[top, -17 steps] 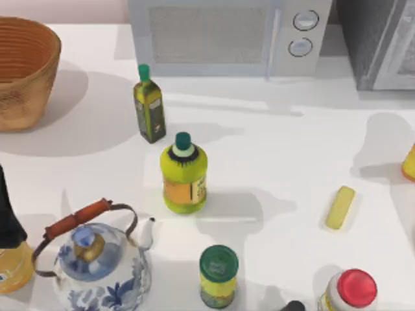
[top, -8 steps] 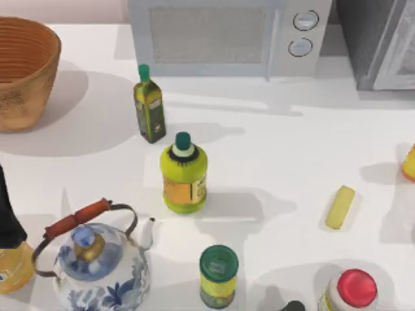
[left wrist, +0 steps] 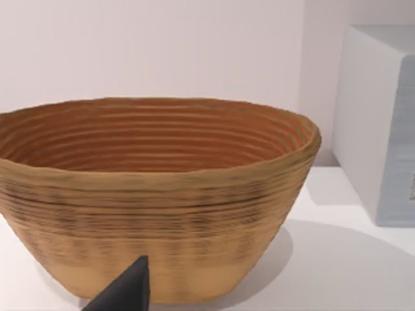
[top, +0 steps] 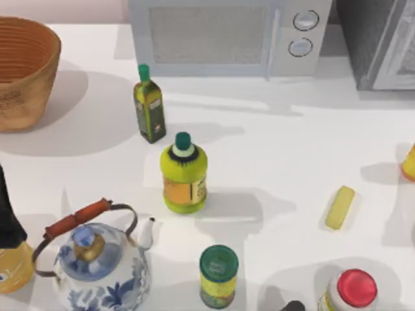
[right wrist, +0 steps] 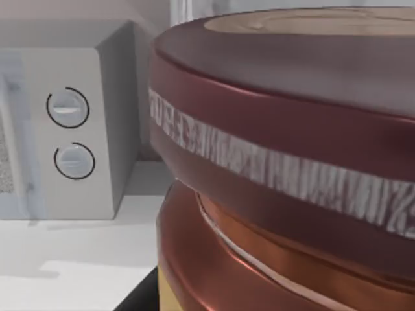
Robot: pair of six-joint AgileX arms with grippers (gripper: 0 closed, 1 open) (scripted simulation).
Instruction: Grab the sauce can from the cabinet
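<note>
Where my right wrist view meets the sauce can (right wrist: 285,162) before the microwave (right wrist: 65,129), the top view adds the cabinet (top: 376,39). My left wrist faces the basket (left wrist: 155,194). Neither grip's state is discernible.

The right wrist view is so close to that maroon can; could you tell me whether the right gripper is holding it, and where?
It cannot be told: the sauce can looms close, but no fingers are seen on it.

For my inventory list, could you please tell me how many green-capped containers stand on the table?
3: the dark oil bottle near the microwave, the round yellow bottle mid-table, and the green-lidded can at the front edge. More may sit beyond the frame.
</note>
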